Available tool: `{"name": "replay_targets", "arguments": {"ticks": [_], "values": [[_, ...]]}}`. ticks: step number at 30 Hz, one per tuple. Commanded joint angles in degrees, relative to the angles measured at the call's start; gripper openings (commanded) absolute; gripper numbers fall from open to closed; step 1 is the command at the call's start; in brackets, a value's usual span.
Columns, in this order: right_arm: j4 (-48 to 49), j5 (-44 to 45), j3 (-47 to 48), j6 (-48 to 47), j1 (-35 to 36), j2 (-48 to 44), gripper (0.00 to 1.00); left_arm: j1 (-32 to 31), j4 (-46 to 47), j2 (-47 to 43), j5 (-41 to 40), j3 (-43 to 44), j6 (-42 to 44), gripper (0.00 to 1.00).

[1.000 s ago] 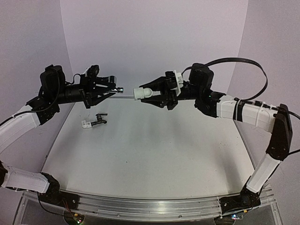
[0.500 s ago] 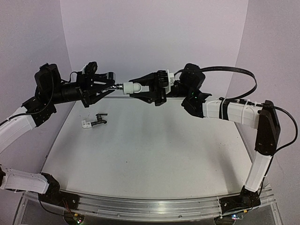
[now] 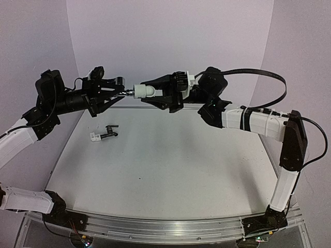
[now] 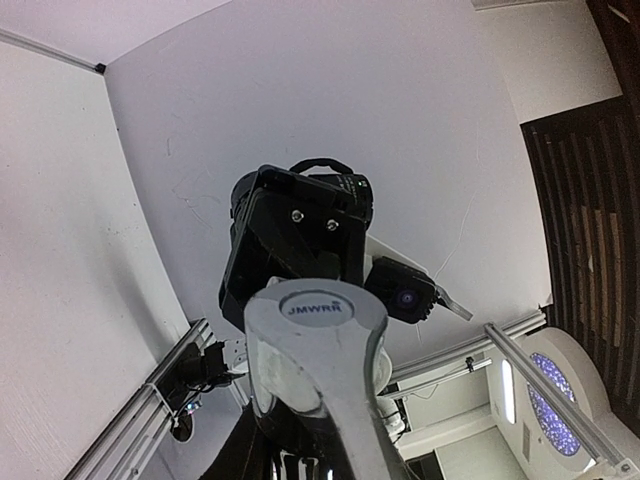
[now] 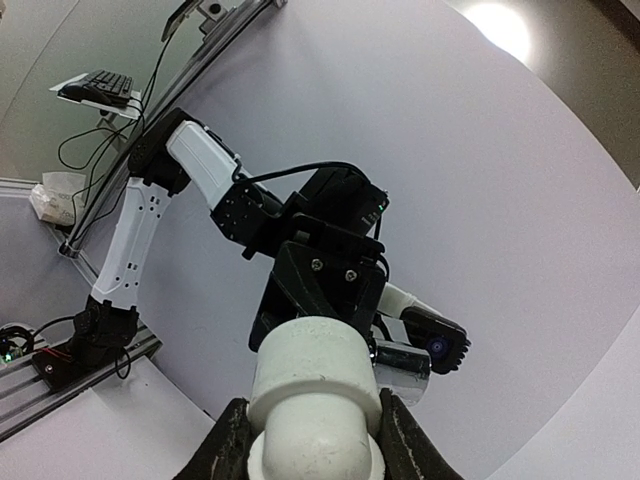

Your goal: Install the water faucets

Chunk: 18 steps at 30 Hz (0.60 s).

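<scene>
While both arms met in mid-air toward 11 o'clock of the table [image 3: 170,170], the left gripper [image 3: 122,93] was clamped tight on the silver faucet [image 4: 315,345]. The right gripper [image 3: 145,91] pinched a white fitting [image 3: 139,91] tip to tip with it. In each wrist view the held piece blocked the other. The dark faucet [image 3: 108,132] lay at 10 o'clock, with a second fitting [image 3: 95,137] touching its end. Count: two faucets, two fittings.

One silver faucet [image 4: 315,345], one dark faucet [image 3: 109,133], two white fittings [image 3: 143,91] [image 3: 95,137], two arms [image 3: 21,138] [image 3: 257,123].
</scene>
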Motion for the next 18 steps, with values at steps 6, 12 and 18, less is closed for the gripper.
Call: {"name": "replay_targets", "arguments": {"ticks": [6, 12, 18], "values": [[-5.8, 6.4, 3.1, -4.5, 1.2, 0.9, 0.0, -0.4, 3.6, -1.7, -0.5, 1.5, 0.4, 0.0], [-9.4, 5.3, 3.2, -7.1, 1.6, 0.8, 0.0, -0.4, 3.6, -1.4, -0.2, 1.7, 0.4, 0.0], [-10.2, 3.3, 5.1, -6.8, 3.0, 1.8, 0.0, -0.4, 3.6, -1.2, -0.2, 1.7, 0.6, 0.0]]}}
